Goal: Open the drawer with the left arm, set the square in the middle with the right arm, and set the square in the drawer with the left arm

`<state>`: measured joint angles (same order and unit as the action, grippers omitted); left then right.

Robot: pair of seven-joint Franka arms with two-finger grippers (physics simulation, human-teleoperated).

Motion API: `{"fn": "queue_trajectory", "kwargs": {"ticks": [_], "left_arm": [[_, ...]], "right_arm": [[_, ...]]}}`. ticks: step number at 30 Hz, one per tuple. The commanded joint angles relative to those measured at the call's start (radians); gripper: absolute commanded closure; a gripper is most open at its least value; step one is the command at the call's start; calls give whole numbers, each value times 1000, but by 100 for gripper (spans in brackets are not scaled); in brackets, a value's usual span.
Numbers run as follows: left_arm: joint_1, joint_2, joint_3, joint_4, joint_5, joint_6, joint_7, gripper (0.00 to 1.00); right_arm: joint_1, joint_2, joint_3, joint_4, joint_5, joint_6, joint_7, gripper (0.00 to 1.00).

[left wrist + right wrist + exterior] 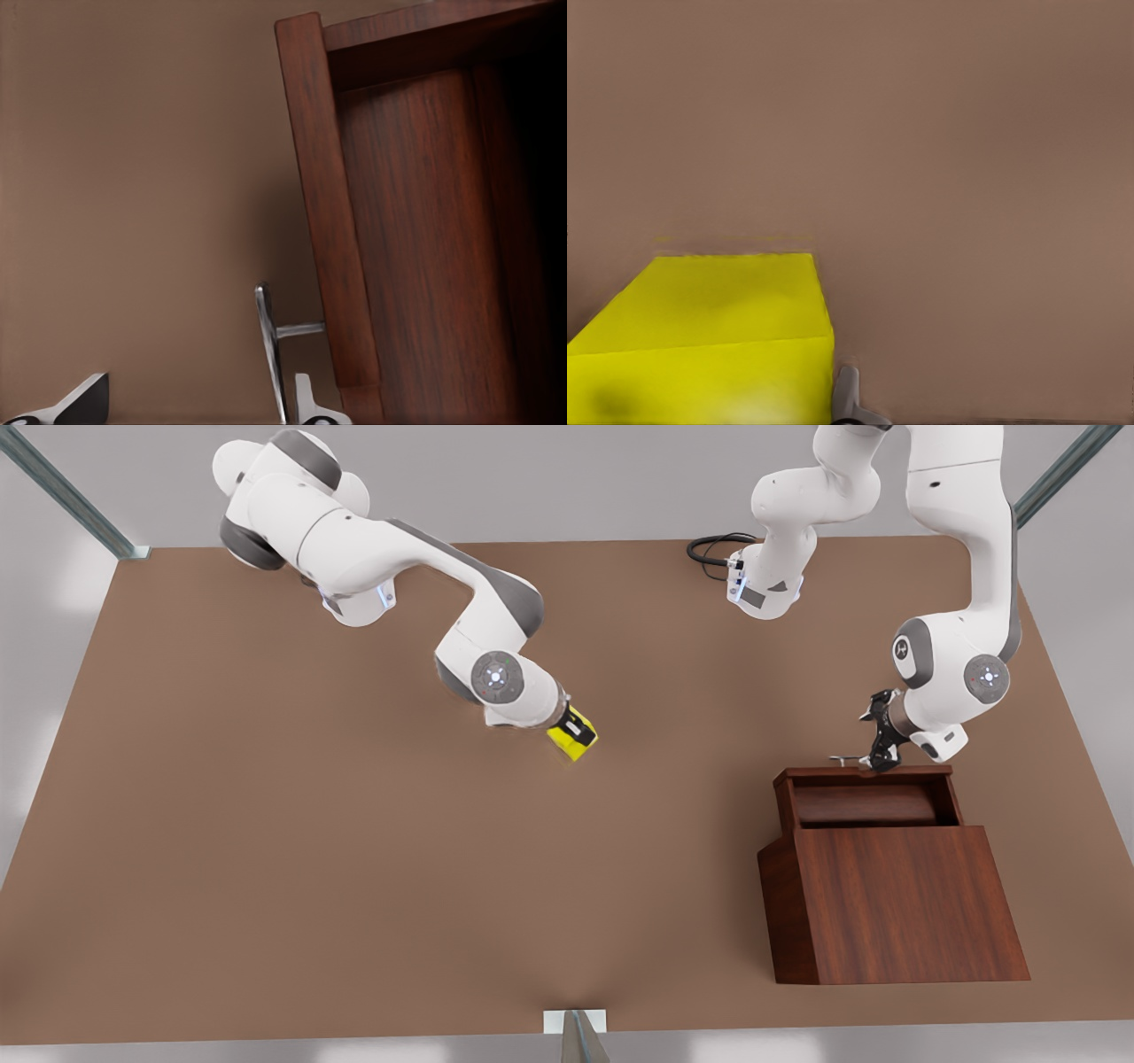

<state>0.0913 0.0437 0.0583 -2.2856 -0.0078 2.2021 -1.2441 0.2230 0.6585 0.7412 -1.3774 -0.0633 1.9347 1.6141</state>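
Right gripper (578, 737): I see it clamping the square (570, 741) over the middle (372, 797).
Left gripper (877, 755): spread beside the drawer (864, 797) handle (268, 350).
Risk: I judge an early release tumbles the cube.

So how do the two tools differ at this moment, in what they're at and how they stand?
The left tool stands open at the drawer's silver handle, gripping nothing. The right tool is shut on the yellow square, near the middle of the table. The drawer is pulled out.

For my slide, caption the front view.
Right tool grips the yellow square mid-table; left tool waits open at the opened drawer.
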Motion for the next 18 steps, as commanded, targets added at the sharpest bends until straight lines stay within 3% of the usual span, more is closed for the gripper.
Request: {"fn": "queue_trajectory", "kwargs": {"ticks": [1,3,7,8,10,12,14,16,18], "left_arm": [[1,-2,0,0,0,-7,0,0],[-1,-15,0,0,0,-28,-2,0],[-2,-28,-1,2,0,-61,-3,0],[-4,-31,-3,3,0,-67,-9,0],[-5,-57,-9,23,-3,-87,-21,0],[-10,-100,-41,138,-14,-300,-46,0],[-10,-102,-124,348,-14,-554,-121,0],[-10,-87,-167,480,-9,-613,-58,0],[-13,-73,-196,548,8,-614,346,0]], "right_arm": [[35,9,-19,17,-18,47,3,79],[197,13,-152,37,-30,40,95,79],[325,44,-200,29,-124,44,392,79],[366,50,-252,29,-124,50,408,79],[369,87,-259,29,-130,73,402,79],[369,147,-272,17,-144,155,402,79],[368,153,-293,3,-132,153,487,79],[358,167,-293,3,-125,139,515,79],[355,173,-295,-5,-72,138,506,79]]}}
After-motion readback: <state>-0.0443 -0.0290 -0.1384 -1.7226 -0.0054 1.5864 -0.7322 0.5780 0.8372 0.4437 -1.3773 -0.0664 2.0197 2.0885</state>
